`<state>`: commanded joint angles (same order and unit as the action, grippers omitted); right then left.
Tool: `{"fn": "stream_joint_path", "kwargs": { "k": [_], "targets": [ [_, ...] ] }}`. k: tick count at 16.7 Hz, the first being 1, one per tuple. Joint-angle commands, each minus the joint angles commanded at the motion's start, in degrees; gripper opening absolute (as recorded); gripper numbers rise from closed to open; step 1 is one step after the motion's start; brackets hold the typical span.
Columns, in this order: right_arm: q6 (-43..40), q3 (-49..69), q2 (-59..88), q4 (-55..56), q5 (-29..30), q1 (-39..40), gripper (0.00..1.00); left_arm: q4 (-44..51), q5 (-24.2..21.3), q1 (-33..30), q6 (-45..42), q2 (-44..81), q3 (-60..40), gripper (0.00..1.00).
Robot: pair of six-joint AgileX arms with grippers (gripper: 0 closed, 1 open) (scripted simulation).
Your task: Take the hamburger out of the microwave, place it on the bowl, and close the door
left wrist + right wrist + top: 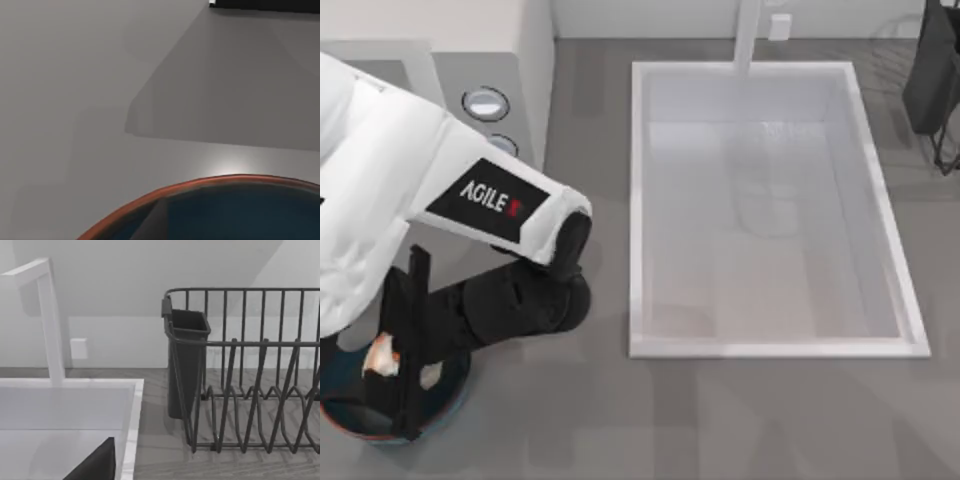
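The white sink basin [770, 210] takes up the middle and right of the table, its tap [47, 320] rising at the far edge; the microwave [490, 60] stands at the far left corner, two round knobs [486, 103] on its panel facing up toward the top camera; its door cannot be made out under the arm; a dark wire dish rack [250, 385] with a cutlery cup [186, 360] sits past the sink's right side; my left arm reaches over the near left corner, and the left gripper [405, 365] hangs right above the bowl [450, 395], whose reddish rim [200, 182] curves across the left wrist view; the hamburger [384, 355] sits between the dark fingers [417, 300], over the bowl's inside, and the pincer appears closed on it; whether it touches the bowl I cannot tell; my right arm is parked at the far right by the rack.
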<state>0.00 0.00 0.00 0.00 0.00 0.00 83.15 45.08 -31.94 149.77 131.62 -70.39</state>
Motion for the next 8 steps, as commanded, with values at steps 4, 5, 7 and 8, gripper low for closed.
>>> {"fn": "stream_joint_path", "kwargs": {
  "k": [4,5,7,8],
  "targets": [
    [0.00,0.00,0.00,0.00,0.00,0.00,1.00,0.00,0.00,0.00,0.00,0.00,0.00,0.15],
    [0.00,0.00,0.00,0.00,0.00,0.00,1.00,0.00,0.00,0.00,0.00,0.00,0.00,0.23],
    [0.00,0.00,0.00,0.00,0.00,0.00,1.00,0.00,0.00,0.00,0.00,0.00,0.00,0.38],
    [0.00,0.00,0.00,0.00,0.00,0.00,1.00,0.00,0.00,0.00,0.00,0.00,0.00,0.45]
  ]
}}
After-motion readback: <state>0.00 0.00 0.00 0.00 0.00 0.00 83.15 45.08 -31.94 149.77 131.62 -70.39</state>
